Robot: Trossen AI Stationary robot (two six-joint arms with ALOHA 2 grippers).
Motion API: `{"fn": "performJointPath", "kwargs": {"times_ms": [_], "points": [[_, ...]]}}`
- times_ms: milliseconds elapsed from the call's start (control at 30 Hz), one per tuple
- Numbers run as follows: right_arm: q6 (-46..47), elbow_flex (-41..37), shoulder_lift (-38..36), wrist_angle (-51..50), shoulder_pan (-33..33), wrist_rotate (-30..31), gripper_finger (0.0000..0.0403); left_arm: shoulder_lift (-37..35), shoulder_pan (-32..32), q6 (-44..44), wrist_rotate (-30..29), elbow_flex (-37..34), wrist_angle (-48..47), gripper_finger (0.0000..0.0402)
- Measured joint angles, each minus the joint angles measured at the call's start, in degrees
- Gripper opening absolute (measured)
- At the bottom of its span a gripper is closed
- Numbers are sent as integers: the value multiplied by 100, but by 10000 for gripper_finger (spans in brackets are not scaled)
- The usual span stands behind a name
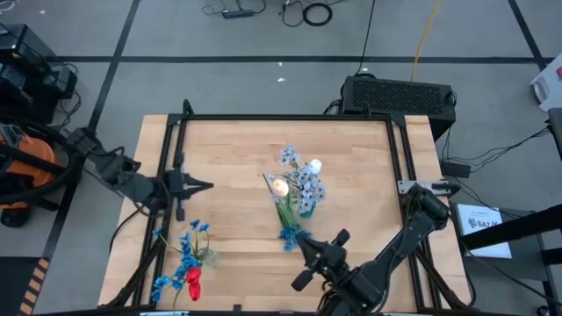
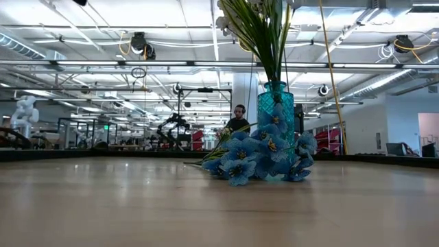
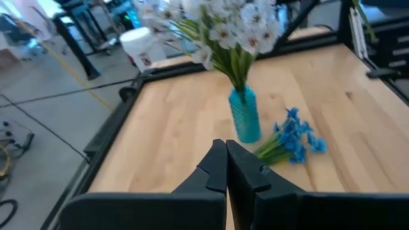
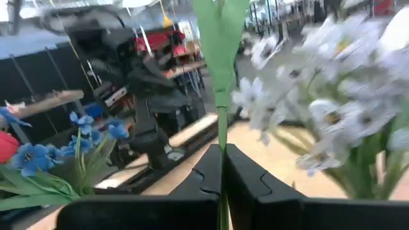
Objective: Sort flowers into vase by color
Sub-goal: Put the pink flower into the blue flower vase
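Note:
A teal glass vase (image 3: 245, 116) stands mid-table and holds pale grey-blue sprays (image 1: 303, 180) and a cream-white tulip (image 1: 280, 186). A bright blue spray (image 2: 255, 156) lies on the table against the vase's foot; it also shows in the high view (image 1: 289, 235). Bright blue sprays (image 1: 183, 254) and a red tulip (image 1: 192, 283) are bunched at the near left corner. My right gripper (image 1: 303, 243) is at the near side of the vase, shut on a green stem (image 4: 222, 124) whose cream-white tulip bloom shows in the high view. My left gripper (image 1: 207, 185) is shut and empty at the table's left side. My right gripper pinches a thin green stem (image 4: 222, 137) between its two fingers at their free ends. The stem runs on past the fingertips and widens into a green leaf (image 4: 220, 29). Its bloom and its other end lie outside the right wrist view.
A black metal frame (image 1: 281, 118) runs round the wooden table top. A black box (image 1: 397, 93) stands behind the far right corner. Bare wood lies between my left gripper and the vase. A person (image 2: 238, 120) is far off in the room.

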Motion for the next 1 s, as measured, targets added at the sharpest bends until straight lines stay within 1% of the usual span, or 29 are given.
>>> {"fn": "performJointPath", "kwargs": {"times_ms": [67, 200, 267, 333, 433, 467, 533, 700, 800, 900, 1000], "points": [[-833, 0, 0, 839, -163, -508, 0, 117, 328, 200, 396, 0, 97, 0], [-3158, 0, 7, 3086, -619, -2144, 0, 284, 938, 574, 1193, 0, 213, 0], [-4258, 0, 7, 4102, -819, -2763, 0, 314, 1208, 707, 1655, 0, 238, 0], [-5095, 0, 7, 4930, -950, -2816, 0, 309, 1457, 857, 2134, 0, 228, 0], [-6156, 1, 4, 5883, -1037, -2576, 0, 284, 1809, 1131, 2786, 0, 220, 0], [-6356, 7, 4, 6042, -1046, -2564, 0, 278, 1922, 1209, 2987, 0, 223, 0], [-6472, 11, 59, 6204, -1050, -2572, 0, 276, 2185, 1371, 3448, 0, 240, 0], [-6272, -4, 317, 6287, -935, -2572, 0, 473, 2944, 1607, 5018, 0, 326, 0], [-6365, 0, 369, 6540, -732, -2464, 0, 746, 3365, 1615, 5801, 4, 498, 0], [-6326, -49, 369, 6541, -545, -2288, 0, 1145, 3677, 1613, 6298, 4, 758, 0], [-6021, -311, 370, 6546, -473, -2210, 0, 1590, 3858, 1527, 6559, 4, 1115, 0]]}}
